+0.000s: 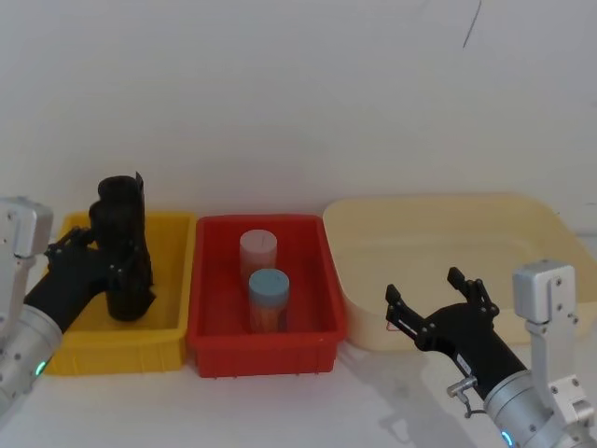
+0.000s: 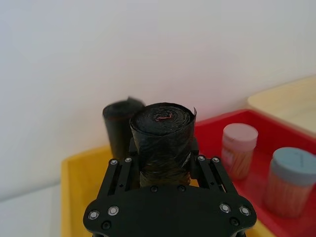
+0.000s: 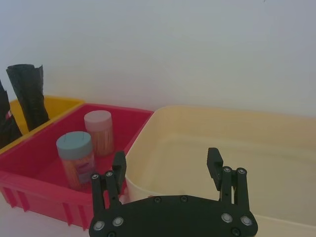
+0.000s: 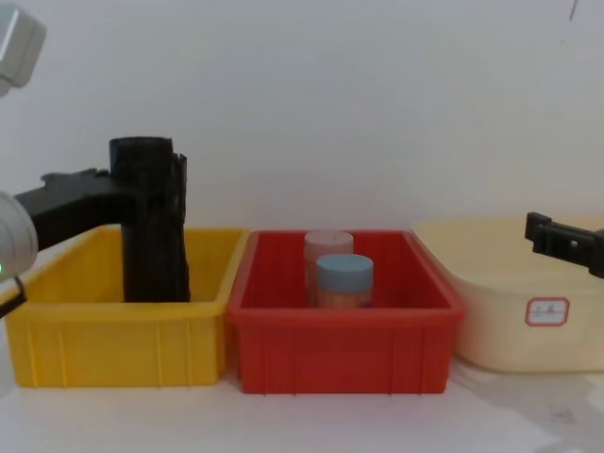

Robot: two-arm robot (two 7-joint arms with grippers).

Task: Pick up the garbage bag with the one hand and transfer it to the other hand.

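the left gripper [image 2: 164,155] has its fingers [image 2: 121,170] closed around the garbage bag [image 2: 163,133], gripping the black roll below its top end, so the step in hand looks like the lift out of the yellow bin [image 4: 113,326], which sits touching the red bin [image 4: 330,349] on its left side. to do it well, i would raise the roll straight up until its base is above the yellow rim before carrying it across over the red bin; whether the base is off the bin floor cannot be told. the second roll [image 2: 121,126] stands just beside the held one, on the side away from the red bin's front, and a sideways drag could tip it, as could a low pass over the pink-lidded jar [image 1: 258,250] and blue-lidded jar [image 1: 269,285] standing in the red bin. keeping the roll upright, with its upper part free, should leave the receiving fingers a place to close on. the left arm reaches in level from the far left of the red bin, holding the roll upright. the right gripper [image 3: 166,160] hovers to the right of the red bin, in front of the cream tub [image 4: 500,330], above the table [image 4: 302,420], its fingers spread wide, holding nothing and pointing forward.
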